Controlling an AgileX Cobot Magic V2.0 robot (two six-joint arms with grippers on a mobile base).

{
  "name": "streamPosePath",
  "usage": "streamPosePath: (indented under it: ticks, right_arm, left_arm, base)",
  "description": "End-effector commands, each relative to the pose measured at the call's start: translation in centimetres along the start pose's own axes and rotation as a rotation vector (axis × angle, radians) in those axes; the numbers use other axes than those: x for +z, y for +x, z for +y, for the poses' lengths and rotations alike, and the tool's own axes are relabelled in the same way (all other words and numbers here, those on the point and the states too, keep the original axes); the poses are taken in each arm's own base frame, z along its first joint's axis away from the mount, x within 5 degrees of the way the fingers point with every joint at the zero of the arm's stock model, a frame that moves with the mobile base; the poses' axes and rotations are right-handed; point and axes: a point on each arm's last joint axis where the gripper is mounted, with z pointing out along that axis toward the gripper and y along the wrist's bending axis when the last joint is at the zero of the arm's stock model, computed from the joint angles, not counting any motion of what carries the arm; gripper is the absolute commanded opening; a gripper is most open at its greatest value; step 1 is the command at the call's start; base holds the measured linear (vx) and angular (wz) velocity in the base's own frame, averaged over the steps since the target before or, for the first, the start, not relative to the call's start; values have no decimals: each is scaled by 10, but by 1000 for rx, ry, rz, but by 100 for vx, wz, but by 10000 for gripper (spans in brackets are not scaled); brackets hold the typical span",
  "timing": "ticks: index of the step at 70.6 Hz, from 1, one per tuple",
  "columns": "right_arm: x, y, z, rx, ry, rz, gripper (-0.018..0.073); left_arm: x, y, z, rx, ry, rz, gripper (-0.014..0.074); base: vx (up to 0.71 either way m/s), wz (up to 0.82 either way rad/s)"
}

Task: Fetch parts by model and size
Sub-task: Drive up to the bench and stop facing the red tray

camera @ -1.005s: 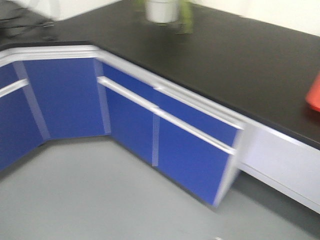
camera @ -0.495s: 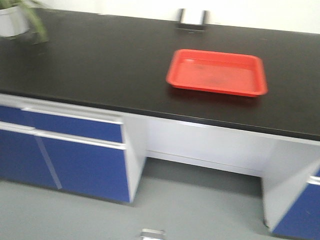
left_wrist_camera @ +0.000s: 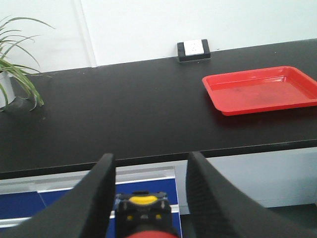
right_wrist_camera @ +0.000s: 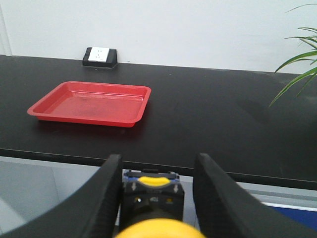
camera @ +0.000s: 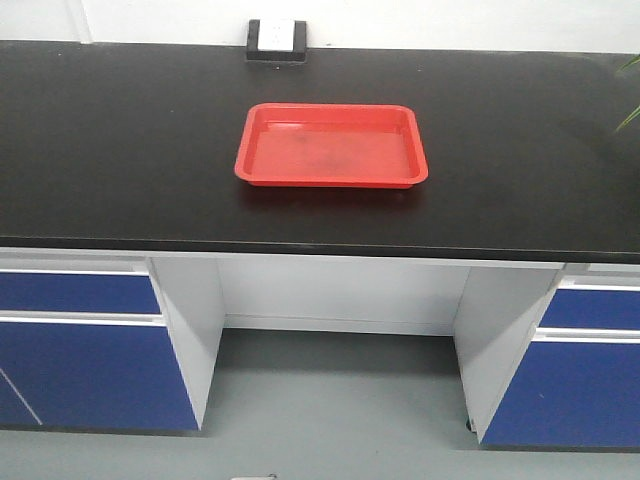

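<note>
In the left wrist view my left gripper (left_wrist_camera: 151, 159) is shut on the red-capped push-button switch (left_wrist_camera: 142, 210), whose dark body sits between the two black fingers with its red cap at the frame's bottom edge. In the right wrist view my right gripper (right_wrist_camera: 158, 161) is shut on the yellow-capped push-button switch (right_wrist_camera: 152, 198), held the same way. Both grippers hover in front of the counter's front edge and above its top. Neither gripper shows in the front view.
An empty red tray (camera: 330, 150) lies on the black counter (camera: 120, 150), also in the left wrist view (left_wrist_camera: 262, 89) and the right wrist view (right_wrist_camera: 89, 101). A wall socket box (camera: 277, 42) stands behind it. A kneehole (camera: 340, 300) sits under the tray between blue cabinets (camera: 80, 370). Potted plants (left_wrist_camera: 12, 74) stand at both counter ends.
The front view has swung along the counter. The red tray went from the right edge of the frame to the middle, and the view is now sharp and square to the counter.
</note>
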Motion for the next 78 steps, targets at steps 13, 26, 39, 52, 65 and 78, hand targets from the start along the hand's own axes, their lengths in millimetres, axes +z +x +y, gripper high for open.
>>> streamPosePath:
  ticks: [13,26,39,52,65,78]
  right_arm:
    - [-2,-14,1,-26,-12,-88,-2]
    - [-2,-14,1,-26,-12,-88,-2]
    - [-2,-14,1,-26,-12,-88,-2]
    - [-2,-14,1,-26,-12,-88,-2]
    - [-2,-14,1,-26,-12,-88,-2]
    - [-2,-14,1,-26,-12,-88,-2]
  left_arm:
    - [-1,-13,1,4,3,-88,-6]
    - [-1,-13,1,4,3,-88,-6]
    - [-1,-13,1,4,3,-88,-6]
    - [-1,-13,1,4,3,-88,-6]
    - [-1,-13,1,4,3,-88,-6]
    - [-1,-13,1,4,3,-88,-6]
  base:
    - [9,-11]
    - [12,-10]
    - [16,-2]
    - [20,4]
    - [22,3]
    - [24,1]
